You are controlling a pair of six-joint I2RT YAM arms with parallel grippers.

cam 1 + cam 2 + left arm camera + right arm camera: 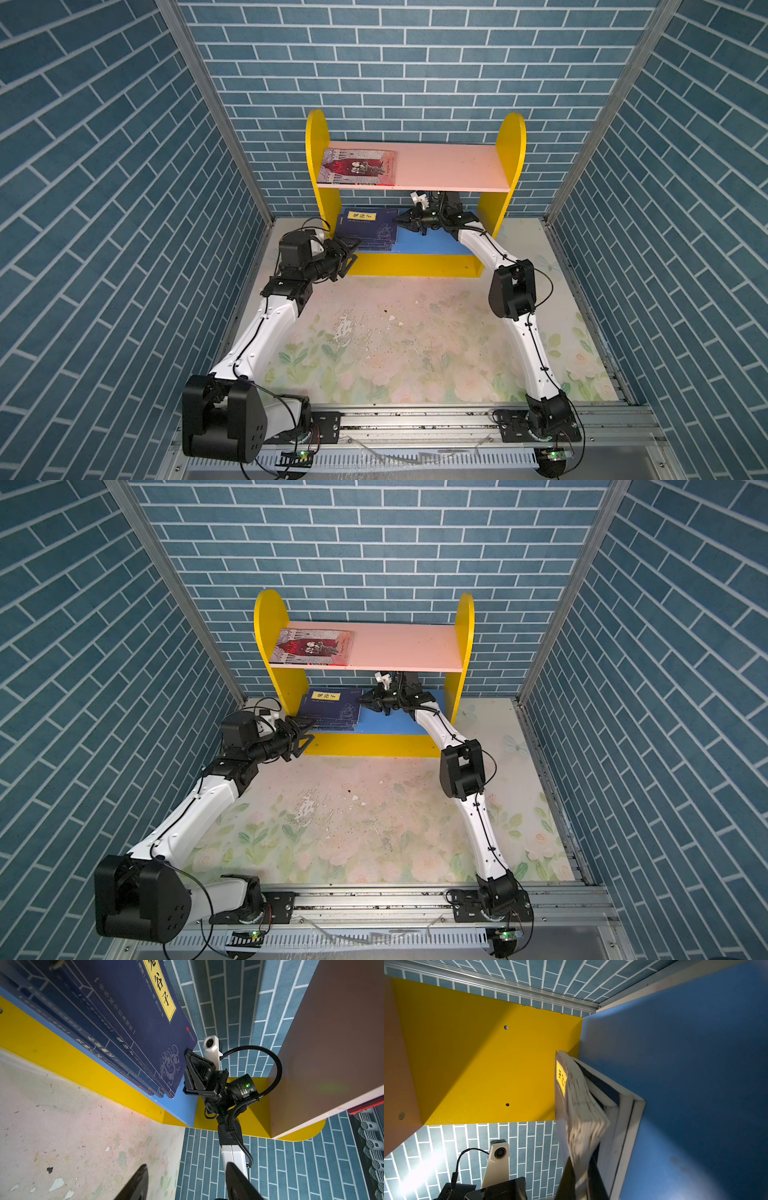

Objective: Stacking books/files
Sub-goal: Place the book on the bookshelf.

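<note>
Pinching the top navy paperback's side edge, the right tool is clamped on it; fanning pages suggest floppy stock, better gripped deeper. It tops the stack on the lower shelf; left tool gapes empty.

yellow-sided shelf at the back of a floral, worn table, standing right on it, close to the brick wall. on the pink upper board, at its left end: red book, flat, cover up. on the blue lower board, left again: navy stack, flat, spines stepped toward the front, top book with its right edge raised off the rest.
</note>
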